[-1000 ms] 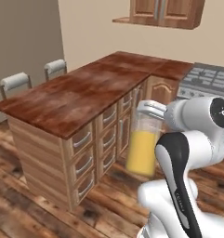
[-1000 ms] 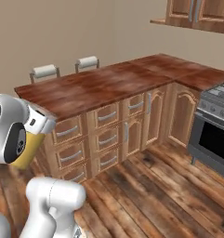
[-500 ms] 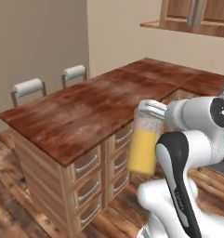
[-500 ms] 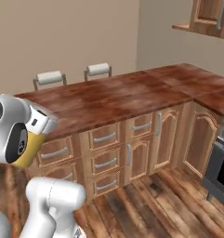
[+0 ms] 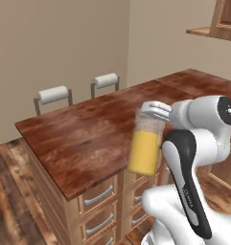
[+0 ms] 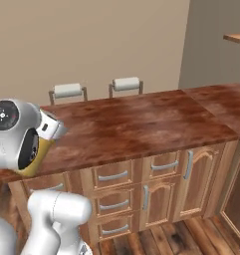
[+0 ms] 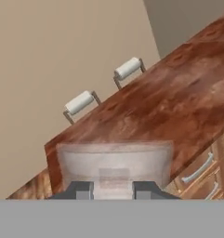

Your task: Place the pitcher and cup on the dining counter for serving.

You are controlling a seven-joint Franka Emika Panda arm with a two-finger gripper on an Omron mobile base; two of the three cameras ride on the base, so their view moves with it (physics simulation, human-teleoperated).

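At the front of the arm, gripper is clamped on the handle of the pitcher; hand view shows both fingertips pinching the clear handle from either side. Pitcher hangs upright in the air, orange liquid filling the lower part, and sits in front of the near long edge of the dining counter, not over it yet as far as I can judge.

Step in hand, by my read: carry the pitcher to the counter and set it down.

How to do it well:
- Keep the pitcher vertical. The grip is high on the handle, so any wrist tilt swings the heavy bottom and sloshes the liquid.
- Clear the near edge with the base of the pitcher before moving inward; the bottom hangs about level with the top.
- Aim for the bare wood well inside the near edge, toward the side with the two stools, leaving room beside it for the cup.
- Lower until the base rests flat, then release.

Counter looks bare where the landing spot would be.
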